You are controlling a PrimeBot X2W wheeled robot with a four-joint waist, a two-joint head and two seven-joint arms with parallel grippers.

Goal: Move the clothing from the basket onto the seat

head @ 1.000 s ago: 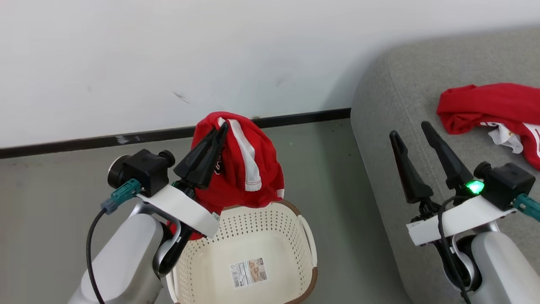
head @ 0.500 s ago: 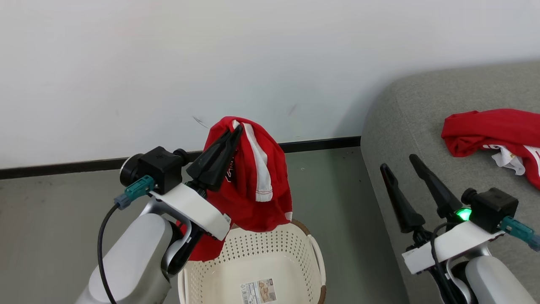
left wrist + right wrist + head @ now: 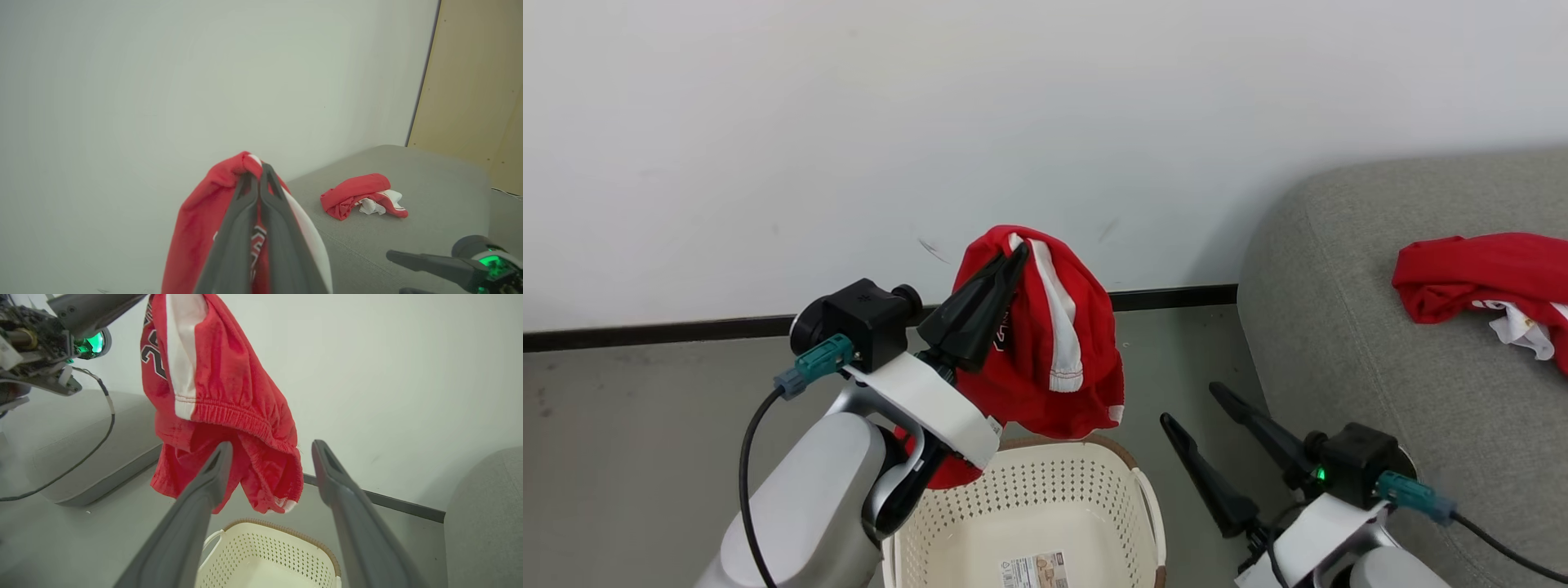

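Observation:
My left gripper (image 3: 1015,251) is shut on a red garment with a white stripe (image 3: 1054,343), which hangs well above the cream basket (image 3: 1062,490); the left wrist view shows its fingers (image 3: 261,179) pinching the fabric's top fold (image 3: 229,175). The basket looks empty apart from a label. A second red and white garment (image 3: 1486,273) lies crumpled on the grey seat (image 3: 1347,327) at the right. Low between basket and seat, my right gripper (image 3: 1196,404) is open and holds nothing; in its wrist view the hanging garment (image 3: 212,396) is ahead, above the basket (image 3: 269,555).
A white wall with a dark baseboard (image 3: 645,333) runs behind the grey floor (image 3: 629,457). A tan panel (image 3: 474,90) stands beyond the seat's far end. A grey cushioned base (image 3: 81,457) lies on the floor behind my left arm.
The camera has tilted up, so everything sits lower in view. My left gripper has carried the garment up and rightward. My right gripper has dropped and swung left off the seat toward the basket.

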